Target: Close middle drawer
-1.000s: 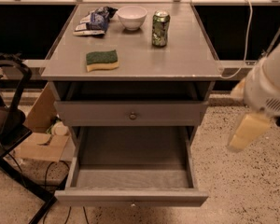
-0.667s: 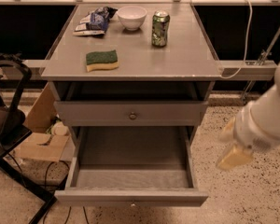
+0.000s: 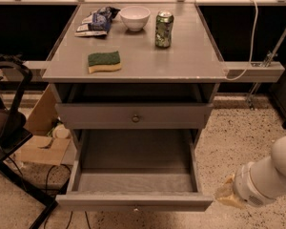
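The middle drawer (image 3: 133, 202) is pulled far out of the grey cabinet. Its long tray is empty and its low flat front, with a tiny central knob, sits near the bottom of the camera view. Above it, the taller-fronted drawer (image 3: 133, 115) with a round knob stands slightly out. My gripper (image 3: 225, 193), on a white arm, is low at the right, just beside the right end of the middle drawer's front and apart from it.
On the cabinet top (image 3: 181, 61) are a green-yellow sponge (image 3: 104, 61), a white bowl (image 3: 134, 17), a green can (image 3: 164, 29) and a snack bag (image 3: 96, 22). A cardboard box (image 3: 43, 142) and a black chair (image 3: 7, 123) stand at the left. A white cable (image 3: 251, 32) hangs at the right.
My arm and gripper have dropped and moved left, from beside the cabinet's right side down to the right end of the middle drawer's front. The drawer has not moved.
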You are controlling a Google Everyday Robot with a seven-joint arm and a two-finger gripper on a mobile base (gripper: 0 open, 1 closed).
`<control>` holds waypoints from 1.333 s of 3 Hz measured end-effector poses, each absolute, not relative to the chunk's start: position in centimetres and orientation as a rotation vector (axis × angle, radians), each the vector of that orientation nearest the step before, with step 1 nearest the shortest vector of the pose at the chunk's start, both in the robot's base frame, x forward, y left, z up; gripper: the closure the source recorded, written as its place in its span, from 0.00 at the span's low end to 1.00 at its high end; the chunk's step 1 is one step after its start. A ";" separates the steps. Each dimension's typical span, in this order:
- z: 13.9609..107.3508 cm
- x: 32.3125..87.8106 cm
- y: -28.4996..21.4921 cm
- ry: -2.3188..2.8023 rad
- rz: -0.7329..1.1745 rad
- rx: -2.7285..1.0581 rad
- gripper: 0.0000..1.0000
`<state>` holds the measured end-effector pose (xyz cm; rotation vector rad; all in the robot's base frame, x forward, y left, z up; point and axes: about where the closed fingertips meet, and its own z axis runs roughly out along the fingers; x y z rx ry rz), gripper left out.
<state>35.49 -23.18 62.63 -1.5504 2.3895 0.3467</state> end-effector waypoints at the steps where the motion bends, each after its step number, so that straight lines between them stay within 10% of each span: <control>1: 62.4 35.6 -23.1 2.388 0.346 -1.546 1.00; 4: 51.3 34.2 -18.8 2.413 0.462 -1.590 1.00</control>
